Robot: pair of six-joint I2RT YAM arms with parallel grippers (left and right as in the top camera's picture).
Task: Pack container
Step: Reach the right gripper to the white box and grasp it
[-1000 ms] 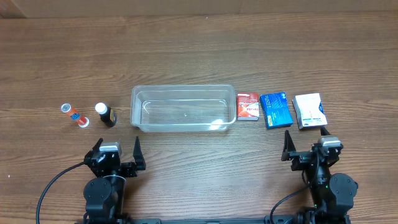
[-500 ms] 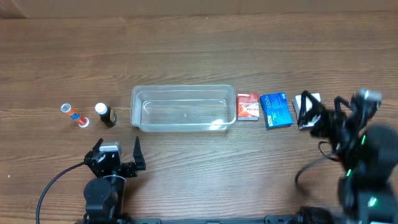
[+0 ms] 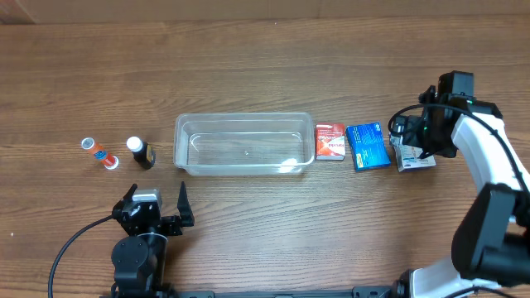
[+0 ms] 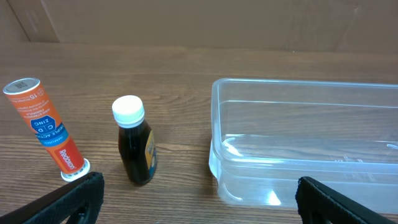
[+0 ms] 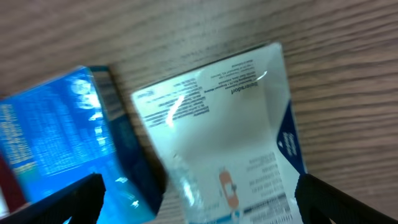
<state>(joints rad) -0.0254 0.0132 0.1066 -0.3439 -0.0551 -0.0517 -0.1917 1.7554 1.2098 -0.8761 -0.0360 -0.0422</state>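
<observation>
Wood table [image 3: 248, 50]; container [image 3: 178, 145] empty at centre. Right hand [image 5: 199, 202] spread wide over white box [image 5: 217, 124]. Centre on it, avoid blue box [image 5: 56, 143] just beside, then pinch. Left hand [image 3: 156, 197] likewise spread, idle.

The desk [image 3: 265, 66] is of brown wood, with a dark grain that runs from side to side, and it fills nearly all the overhead view. Ahead of the left jaws, past the far edge of the desk, stands a plain brown cardboard wall [image 4: 186, 22] with a slanted crease to the left. Under the right jaws the same wood shows, blurred. The light is even and the shadows are weak.
</observation>
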